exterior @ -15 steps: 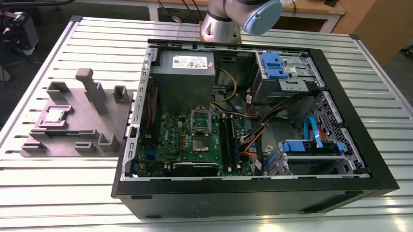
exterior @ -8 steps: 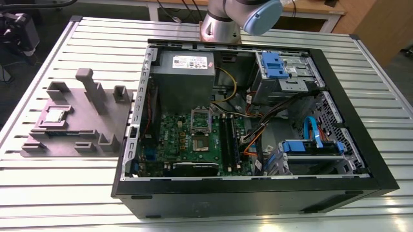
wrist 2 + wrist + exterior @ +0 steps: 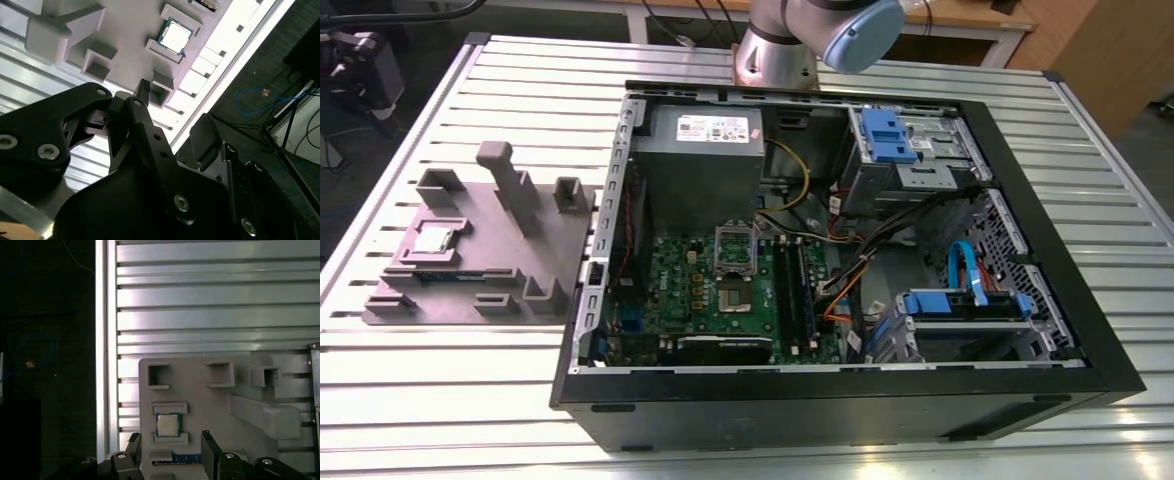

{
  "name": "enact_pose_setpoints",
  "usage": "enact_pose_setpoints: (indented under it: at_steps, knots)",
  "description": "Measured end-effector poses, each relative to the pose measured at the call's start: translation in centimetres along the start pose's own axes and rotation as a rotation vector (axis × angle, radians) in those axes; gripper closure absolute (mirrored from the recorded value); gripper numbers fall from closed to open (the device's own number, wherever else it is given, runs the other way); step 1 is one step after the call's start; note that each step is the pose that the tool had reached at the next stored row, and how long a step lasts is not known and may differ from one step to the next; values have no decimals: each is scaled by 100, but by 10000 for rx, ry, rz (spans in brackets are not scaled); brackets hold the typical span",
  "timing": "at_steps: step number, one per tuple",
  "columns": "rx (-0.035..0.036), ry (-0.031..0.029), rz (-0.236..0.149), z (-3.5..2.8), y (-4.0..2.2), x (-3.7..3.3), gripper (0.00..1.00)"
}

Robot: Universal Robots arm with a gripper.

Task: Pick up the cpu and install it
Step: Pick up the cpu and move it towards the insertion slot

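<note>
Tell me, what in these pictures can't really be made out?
1. Arm: in the exterior view, the top edge cuts it off.
2. Blue-edged part next to the chip: in the first wrist view, the open end effector partly covers it, so what it is stays unclear.
3. Socket on the green board: in the exterior view, it is too small to tell whether it is empty.

Open computer case (image 3: 827, 412) beside grey holder block (image 3: 491, 250)

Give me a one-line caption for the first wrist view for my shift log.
Open claw frames the cpu, seated in its grey holder tray on the slatted table.
</note>
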State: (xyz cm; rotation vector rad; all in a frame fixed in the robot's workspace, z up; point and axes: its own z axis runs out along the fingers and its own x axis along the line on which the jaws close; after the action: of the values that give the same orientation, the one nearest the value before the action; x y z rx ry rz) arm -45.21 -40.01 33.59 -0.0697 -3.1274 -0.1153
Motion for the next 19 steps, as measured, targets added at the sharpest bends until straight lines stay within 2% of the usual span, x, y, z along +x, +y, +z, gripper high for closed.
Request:
enact_pose_setpoints:
  at_steps: [3, 8, 19]
  knots:
    - [0, 4, -55, 27, -2, 0, 41]
    - [7, 42, -494, 74, -5, -1, 41]
    - [6, 42, -496, 128, -10, -2, 41]
